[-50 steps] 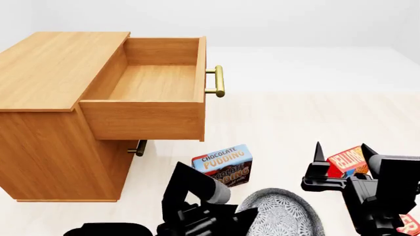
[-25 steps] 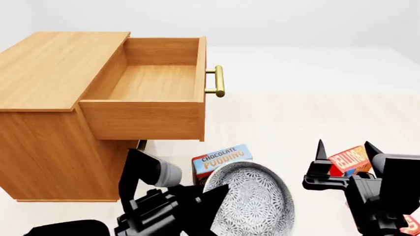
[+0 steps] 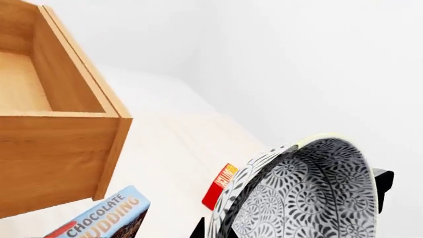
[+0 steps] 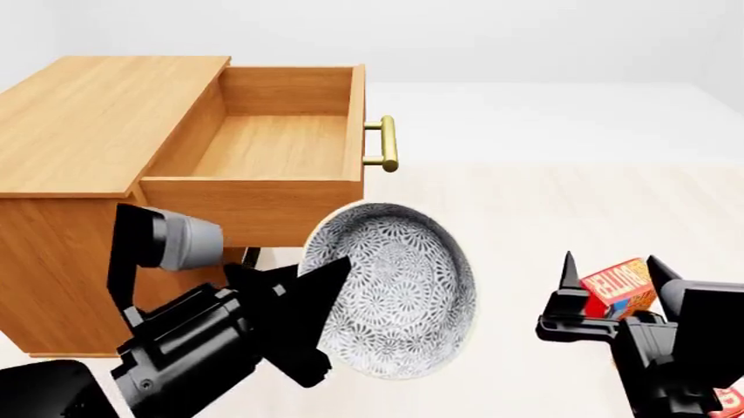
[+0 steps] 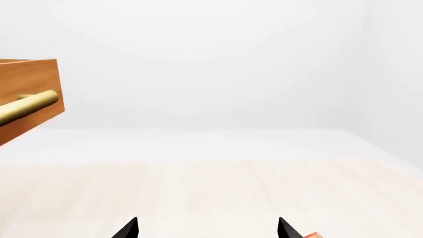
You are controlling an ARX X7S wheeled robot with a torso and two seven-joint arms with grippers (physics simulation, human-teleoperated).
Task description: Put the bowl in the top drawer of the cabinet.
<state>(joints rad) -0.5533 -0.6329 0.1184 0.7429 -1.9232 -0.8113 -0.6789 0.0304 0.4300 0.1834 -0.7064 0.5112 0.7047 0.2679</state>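
Over the last second I have raised the bowl point(image 4: 389, 292) with the left gripper point(image 4: 316, 318) from low at the bottom edge of the head view, where it covered little, up to the level of the top drawer point(image 4: 273, 144) side wall; it now hides the chocolate pudding box point(image 3: 99, 220) in that view. The lift is still under way, I judge; what remains is to raise the bowl higher, carry it over the drawer wall and lower it inside.

The left gripper is clamped on the bowl's rim, with the bowl tipped steeply so its patterned inside faces the head camera. The bowl hangs in the air just in front of the pulled-out drawer, not yet above its open box. The cabinet point(image 4: 99, 122) stands to the robot's left.

The right gripper point(image 4: 608, 279) hangs apart, its jaws spread and empty, near a red box point(image 4: 616, 286) on the floor point(image 4: 546, 209).
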